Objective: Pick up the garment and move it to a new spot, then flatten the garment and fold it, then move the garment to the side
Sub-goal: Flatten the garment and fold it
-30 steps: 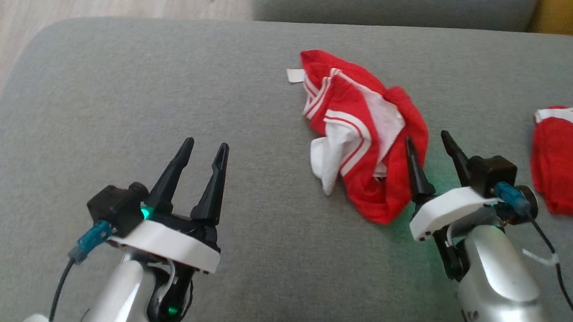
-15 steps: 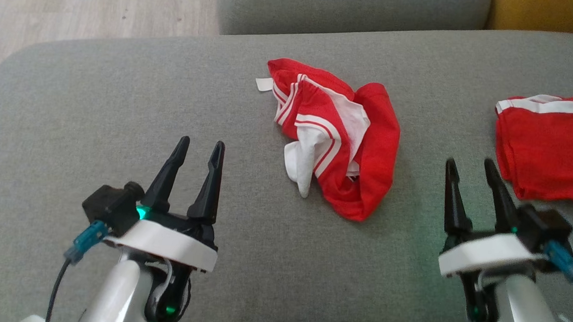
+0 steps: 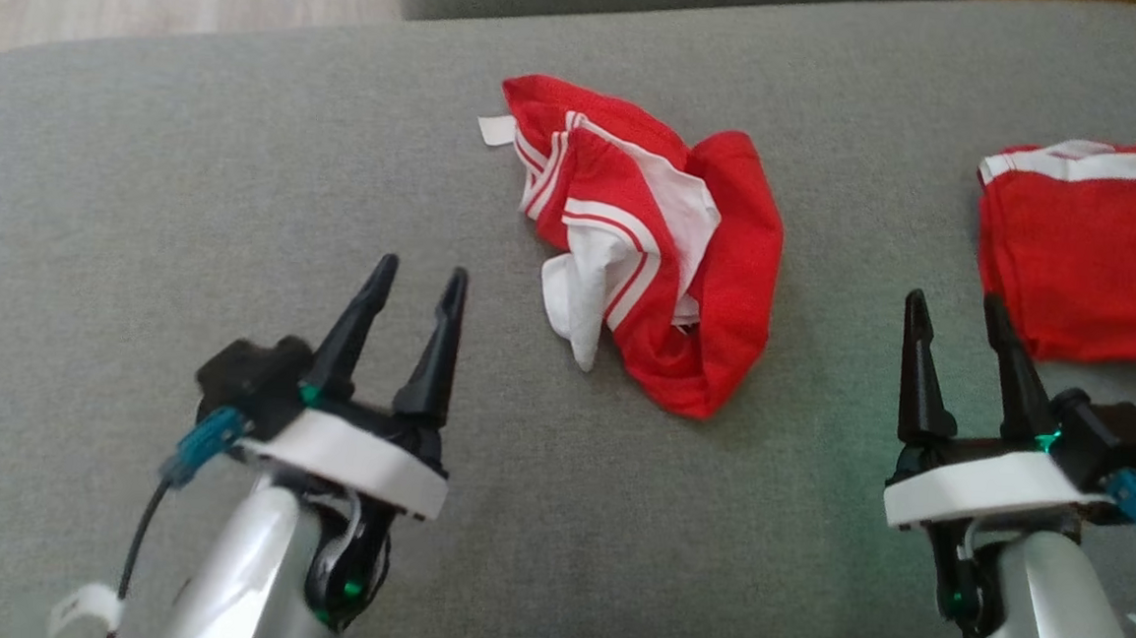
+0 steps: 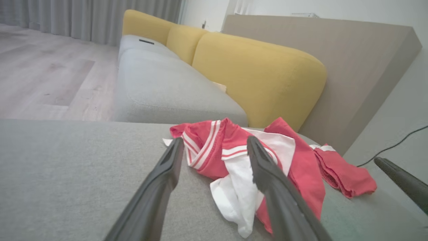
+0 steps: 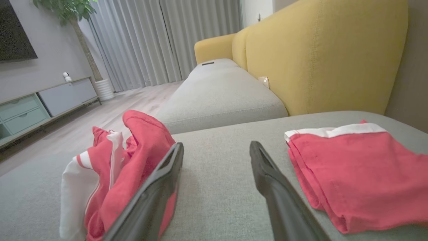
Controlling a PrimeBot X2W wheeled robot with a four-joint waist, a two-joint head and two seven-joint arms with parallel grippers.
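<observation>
Red garment (image 3: pixel 719 269) between left end effector (image 3: pixel 423 269) and right end effector (image 3: pixel 954 299), both pointing forward, spread, empty

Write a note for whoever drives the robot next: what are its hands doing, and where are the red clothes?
Left gripper: open, empty, left of the crumpled red-and-white garment.
Right gripper: open, empty, between that garment and the folded red garment.
Both garments lie on the grey cushion; neither gripper touches them.
Done: nothing certain; the crumpled garment is a heap, and I cannot tell whether this is its new spot.
To do: flatten it, fold it, move it aside.
</observation>
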